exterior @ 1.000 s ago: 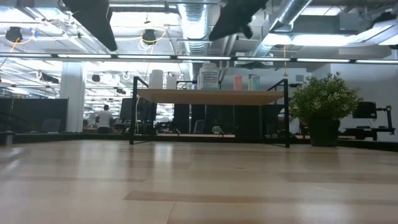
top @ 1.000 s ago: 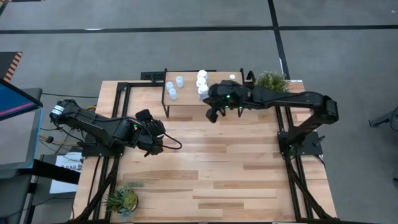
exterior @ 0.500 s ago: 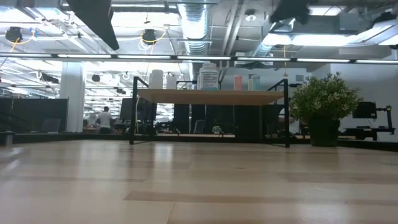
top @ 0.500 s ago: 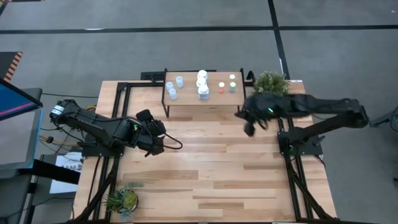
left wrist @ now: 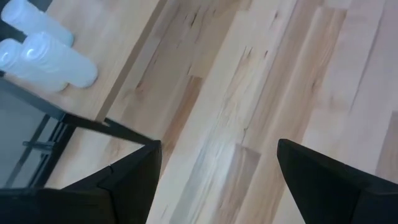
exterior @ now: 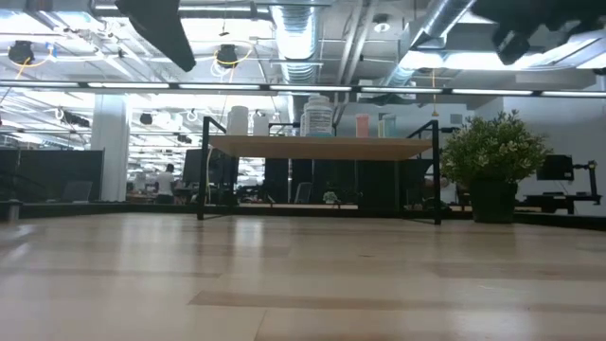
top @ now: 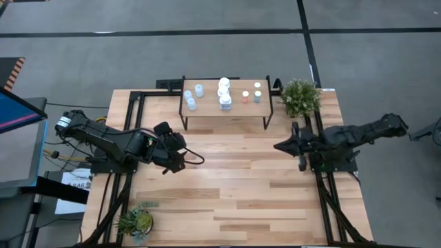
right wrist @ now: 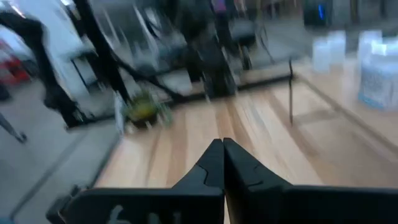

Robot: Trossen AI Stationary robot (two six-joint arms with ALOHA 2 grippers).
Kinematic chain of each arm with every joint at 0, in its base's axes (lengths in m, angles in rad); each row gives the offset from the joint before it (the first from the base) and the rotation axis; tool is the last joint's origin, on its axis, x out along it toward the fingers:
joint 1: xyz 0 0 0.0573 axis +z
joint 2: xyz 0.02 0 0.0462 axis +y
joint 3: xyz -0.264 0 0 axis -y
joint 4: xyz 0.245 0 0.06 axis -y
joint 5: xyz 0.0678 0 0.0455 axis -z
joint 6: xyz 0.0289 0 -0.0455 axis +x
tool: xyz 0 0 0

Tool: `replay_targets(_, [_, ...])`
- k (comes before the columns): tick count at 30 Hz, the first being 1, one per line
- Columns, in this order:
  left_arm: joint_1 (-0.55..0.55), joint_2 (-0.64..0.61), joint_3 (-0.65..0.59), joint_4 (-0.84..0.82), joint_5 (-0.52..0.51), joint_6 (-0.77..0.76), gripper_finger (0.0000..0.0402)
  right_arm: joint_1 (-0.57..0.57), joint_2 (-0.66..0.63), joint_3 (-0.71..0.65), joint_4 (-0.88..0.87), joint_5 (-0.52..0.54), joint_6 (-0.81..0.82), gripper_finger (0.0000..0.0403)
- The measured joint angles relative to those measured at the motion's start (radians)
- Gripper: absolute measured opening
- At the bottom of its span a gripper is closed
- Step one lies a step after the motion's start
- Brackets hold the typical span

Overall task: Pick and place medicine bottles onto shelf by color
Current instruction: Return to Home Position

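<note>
Shelf (top: 234,110): in your high view, its long axis runs left-right.
Medicine bottles (top: 224,93): upright on top, caps up.
Left gripper (left wrist: 217,149): fingers wide, empty.
Right gripper (right wrist: 222,149): fingers pressed together.

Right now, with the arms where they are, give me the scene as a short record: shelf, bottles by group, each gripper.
shelf: far side of the table, carrying all the bottles in view
light-blue bottles: three, left end of shelf
white bottles: three, in a line at the middle
orange bottle: right part, beside the green bottle
pale-capped bottle: behind the green one
left gripper: open, empty, near the shelf's left end
right gripper: shut, empty, over the table's right side, clear of the shelf
</note>
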Motion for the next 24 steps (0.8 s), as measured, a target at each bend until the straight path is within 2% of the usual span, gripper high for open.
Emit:
replay_targets(7, [0.0, 0.0, 0.0, 0.031, -0.002, -0.011, 0.0306, 0.008, -0.246, -0.218, 0.233, -0.011, -0.151, 0.0013])
replay_targets(12, [0.0, 0.0, 0.0, 0.031, -0.001, -0.017, 0.0306, -0.023, -0.382, -0.319, 0.27, -0.014, -0.165, 0.001])
replay_targets(19, [0.012, 0.0, 0.0, 0.031, 0.011, 0.0, 0.0306, -0.123, -0.45, -0.413, 0.308, -0.003, -0.156, 0.0004])
replay_targets(24, [0.03, 0.0, 0.0, 0.032, 0.03, 0.002, 0.0306, -0.193, -0.45, -0.433, 0.292, -0.098, -0.146, 0.0004])
